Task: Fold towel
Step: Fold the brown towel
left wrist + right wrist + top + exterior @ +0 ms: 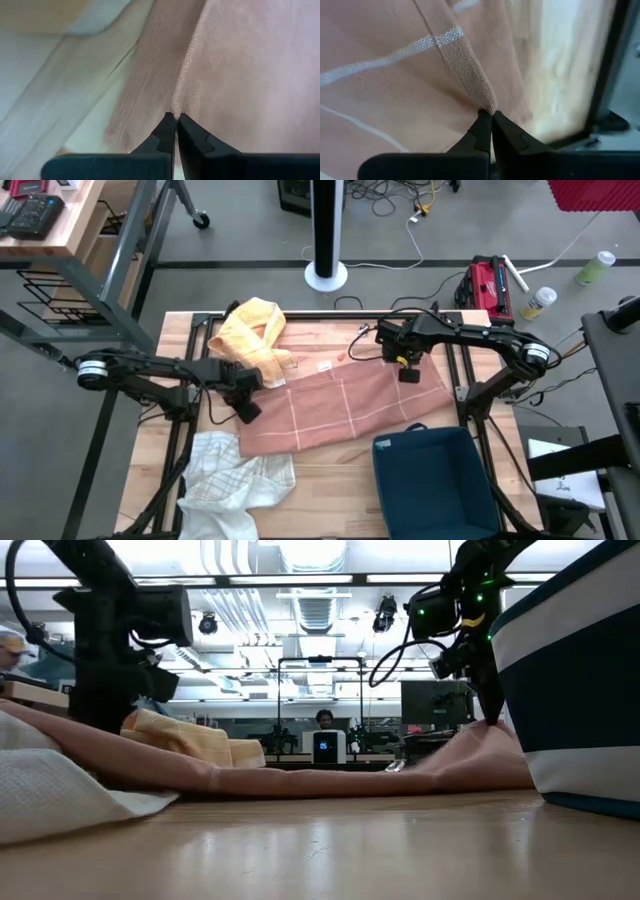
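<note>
A pink towel [335,408] with thin white stripes lies spread on the wooden table [330,480], mostly flat. My left gripper [245,408] is at the towel's left edge, pointing down and shut on the cloth. My right gripper [408,373] is at the towel's far right corner, also shut on the cloth. In the low view that corner rises into a small peak under my right gripper [492,718], while the towel's left end slopes up toward my left gripper. My left gripper [176,120] pinches the towel's hemmed left edge [181,97] between its two fingertips, coming from above and pointing down. The cloth is gathered into a small ridge at the tips; the towel around it slopes down to the table. My right gripper [487,117] pinches the towel's hemmed far right corner [481,97] between its fingertips, coming steeply from above. The corner is drawn up into a small peak [485,732]; the cloth slopes down from it to the table.
A yellow towel [255,335] lies bunched at the far left, close to the pink one. A white towel [235,480] lies crumpled at the near left. A dark blue bin [435,480] stands at the near right, close to the pink towel's near right corner.
</note>
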`<state>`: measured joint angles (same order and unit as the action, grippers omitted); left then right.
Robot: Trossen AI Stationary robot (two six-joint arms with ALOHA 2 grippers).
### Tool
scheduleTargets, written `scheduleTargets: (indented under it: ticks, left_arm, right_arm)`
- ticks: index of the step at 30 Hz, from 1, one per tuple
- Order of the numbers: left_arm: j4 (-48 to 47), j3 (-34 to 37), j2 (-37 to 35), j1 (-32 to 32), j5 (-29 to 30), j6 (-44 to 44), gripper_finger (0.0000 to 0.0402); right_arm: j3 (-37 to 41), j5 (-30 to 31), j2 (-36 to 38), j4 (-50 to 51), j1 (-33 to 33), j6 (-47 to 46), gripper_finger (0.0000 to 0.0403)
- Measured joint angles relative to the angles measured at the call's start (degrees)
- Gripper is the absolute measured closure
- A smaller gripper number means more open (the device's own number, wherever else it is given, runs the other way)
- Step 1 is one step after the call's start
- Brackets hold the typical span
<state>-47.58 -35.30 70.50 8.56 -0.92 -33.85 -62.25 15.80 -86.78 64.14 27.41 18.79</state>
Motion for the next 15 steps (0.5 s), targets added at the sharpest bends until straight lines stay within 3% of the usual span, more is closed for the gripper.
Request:
scheduleTargets:
  ticks: [8,15]
  left_arm:
    - [-11.21,-5.26,0.0,0.0,-0.93,-0.35,0.0401]
    - [-15.76,-5.24,-0.02,0.0,4.59,-0.99,0.0401]
  right_arm:
    - [-4.35,3.65,0.04,1.12,-0.03,-0.18,0.0403]
    - [-4.8,4.94,-0.06,-0.92,0.1,-0.16,0.0403]
